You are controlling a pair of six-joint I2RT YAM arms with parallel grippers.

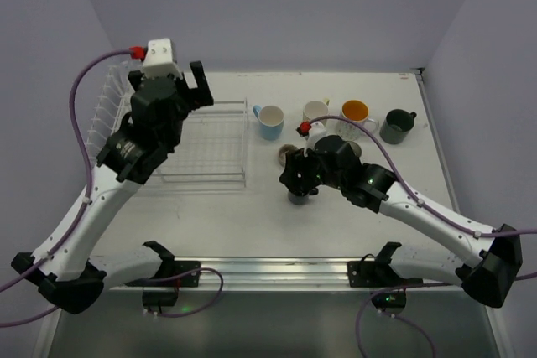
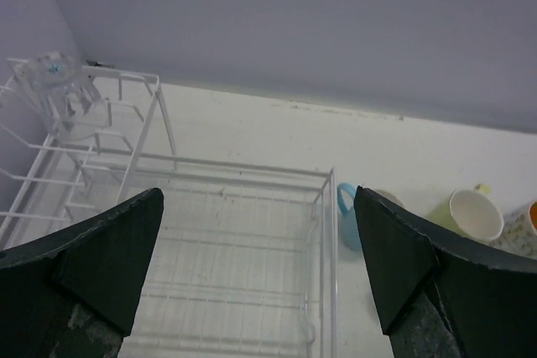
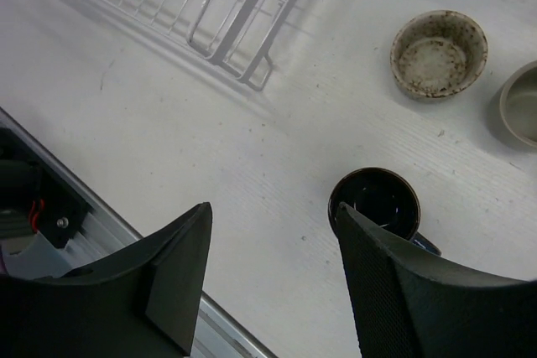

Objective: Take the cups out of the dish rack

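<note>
Overhead view of a white table [image 1: 252,224] with two white and black robot arms reaching in from the bottom edge.

At upper left, the left gripper [image 1: 168,83] hangs above the white wire dish rack [image 1: 210,175]. Its wrist camera shows both fingers spread wide at the bottom corners of the frame, holding nothing, with the rack's bare basket section between them. Something clear sits among the upright prongs at the upper left of that view; what it is cannot be told.

In the centre, the right gripper [image 1: 299,172] is low over the table, with the navy cup [image 1: 298,198] directly below it in the frame. In the right wrist view its fingers are also wide apart with nothing in their hold. The navy cup stands upright just above the right-hand finger, very close to its tip and outside the gap; its handle is partly hidden by that finger.

Other cups stand on the table in a row across the upper right, starting just beside the rack: a light blue cup [image 1: 270,121], a pale cup [image 1: 315,111], an orange-lined cup [image 1: 356,116] and a dark green cup [image 1: 396,126]. A grey-brown cup [image 1: 288,153] stands just above the right gripper, and a second grey-brown cup [image 3: 520,106] shows at the right edge of the right wrist view.
</note>
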